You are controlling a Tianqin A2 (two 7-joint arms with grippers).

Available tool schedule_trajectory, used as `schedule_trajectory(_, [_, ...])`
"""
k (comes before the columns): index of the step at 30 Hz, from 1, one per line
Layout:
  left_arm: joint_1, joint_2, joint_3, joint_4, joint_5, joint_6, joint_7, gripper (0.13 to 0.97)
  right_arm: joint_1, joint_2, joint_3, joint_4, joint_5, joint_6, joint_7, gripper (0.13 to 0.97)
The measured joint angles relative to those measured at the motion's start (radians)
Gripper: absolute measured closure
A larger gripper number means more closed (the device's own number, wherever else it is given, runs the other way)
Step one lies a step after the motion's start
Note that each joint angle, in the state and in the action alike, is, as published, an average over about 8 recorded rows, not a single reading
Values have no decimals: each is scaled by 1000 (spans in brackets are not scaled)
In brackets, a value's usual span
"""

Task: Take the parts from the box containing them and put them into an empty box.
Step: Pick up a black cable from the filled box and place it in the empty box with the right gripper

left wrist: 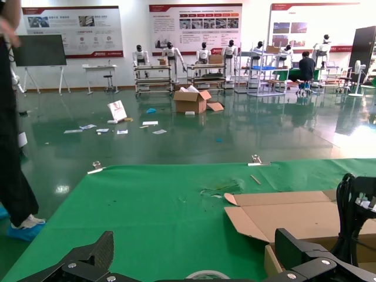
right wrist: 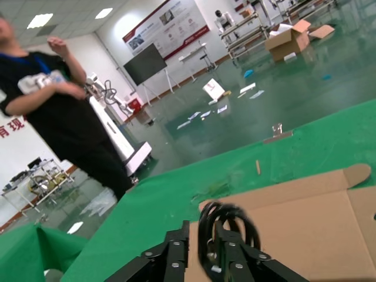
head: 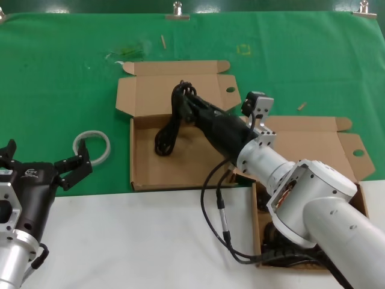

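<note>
The empty box [head: 144,171] lies open in the middle of the green cloth, its lid folded back. My right gripper [head: 184,97] is above the box's far part, shut on a coiled black cable [head: 166,135] that hangs down into the box. In the right wrist view the cable loop [right wrist: 226,223] sits at the fingertips of my right gripper [right wrist: 202,234]. The box containing the parts [head: 313,141] lies at the right, mostly hidden under my right arm, with dark parts [head: 280,238] inside. My left gripper [head: 71,170] is open and empty at the near left, and also shows in the left wrist view [left wrist: 197,249].
A white tape ring [head: 92,146] lies on the green cloth [head: 60,90] just beyond my left gripper. The white table edge [head: 150,241] runs along the front. The arm's own black cable [head: 216,217] loops down in front of the middle box.
</note>
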Motion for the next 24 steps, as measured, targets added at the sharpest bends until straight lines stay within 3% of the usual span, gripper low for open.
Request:
schedule_trajectory(8, [0,0,0,0,0,0,0,132,-18,0,-13,13,-78,0,71,778])
schedule_trajectory(12, [0,0,0,0,0,0,0,132,-35,0,-5,37,-145,4,125,778])
schedule_trajectory(18, [0,0,0,0,0,0,0,132,-76,3,3,110,-249,33,220,642])
schedule_trajectory(24, [0,0,0,0,0,0,0,132,-153,8,-22,263,-331,115,324,517])
